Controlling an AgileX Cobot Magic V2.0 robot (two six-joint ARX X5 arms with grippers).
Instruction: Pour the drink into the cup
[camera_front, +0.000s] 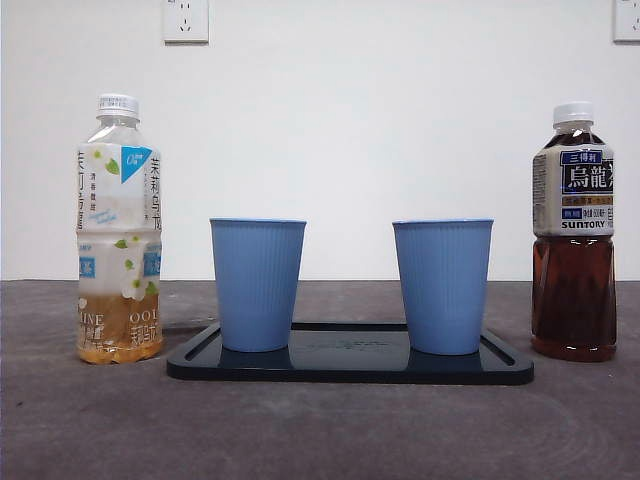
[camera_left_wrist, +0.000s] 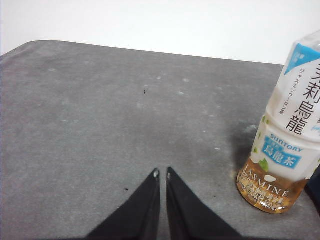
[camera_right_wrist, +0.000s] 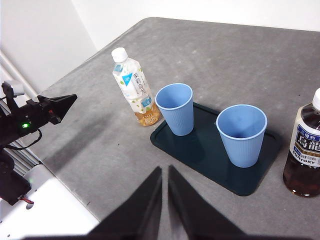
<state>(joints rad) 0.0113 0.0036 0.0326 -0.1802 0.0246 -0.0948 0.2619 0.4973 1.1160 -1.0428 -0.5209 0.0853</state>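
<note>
Two blue ribbed cups, one on the left (camera_front: 257, 284) and one on the right (camera_front: 441, 285), stand upright on a dark tray (camera_front: 350, 363). A capped jasmine tea bottle (camera_front: 118, 232) with little pale drink in it stands left of the tray. At the tray's right a capped dark oolong tea bottle (camera_front: 573, 235) stands mostly full. My left gripper (camera_left_wrist: 161, 174) is shut and hovers above the bare table beside the jasmine bottle (camera_left_wrist: 287, 145). High above the table's near edge my right gripper (camera_right_wrist: 165, 171) is shut, away from both cups (camera_right_wrist: 175, 108) (camera_right_wrist: 241, 134). Neither holds anything.
The table is a grey mat (camera_front: 320, 430) before a white wall with power sockets (camera_front: 186, 20). In the right wrist view the left arm (camera_right_wrist: 35, 116) shows at the left, with a white ledge (camera_right_wrist: 47, 210) beyond the table edge.
</note>
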